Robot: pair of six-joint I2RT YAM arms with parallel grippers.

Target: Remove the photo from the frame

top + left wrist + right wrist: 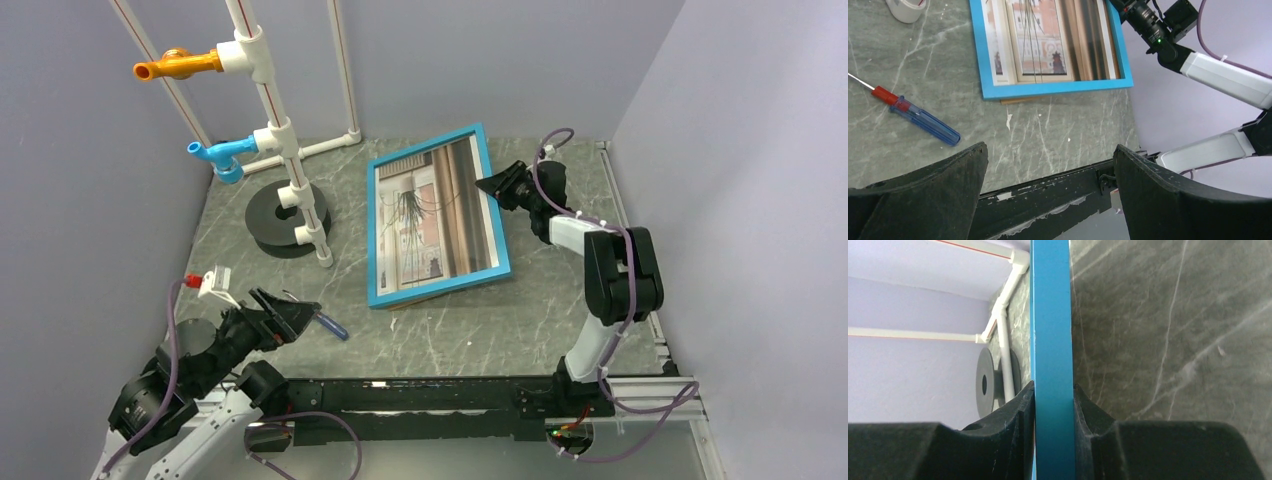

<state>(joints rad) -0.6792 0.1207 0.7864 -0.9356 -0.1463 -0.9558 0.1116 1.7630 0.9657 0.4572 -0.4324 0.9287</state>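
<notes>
Now the frame point(440, 288) lies face up near the middle of the table point(480, 340), turned a little so its far right corner points to the back wall. Its photo point(435, 215) sits inside the blue border, the dark plant showing over pale and brown bands. From the left wrist view a thin brown strip point(1020, 100) peeks out from under the frame's near edge.

At the frame's right side, the right gripper point(497, 186) is clenched on the border. The right wrist view shows this plainly: the blue edge point(1050, 315) runs straight up between the two black fingers point(1013, 415), and both pads press against it. That side looks raised a little off the table while the near left corner rests down, though I cannot tell how far.

Meanwhile the left gripper point(298, 322) hangs high over the near left part of the table, well apart from the frame. Its jaws are spread wide and hold nothing. Just beside it lies a screwdriver point(331, 326) with a blue handle and a red collar, flat on the table.

At the back left stands a white pipe rack point(272, 120) beside a black spool point(272, 222), carrying an orange fitting and a blue one
</notes>
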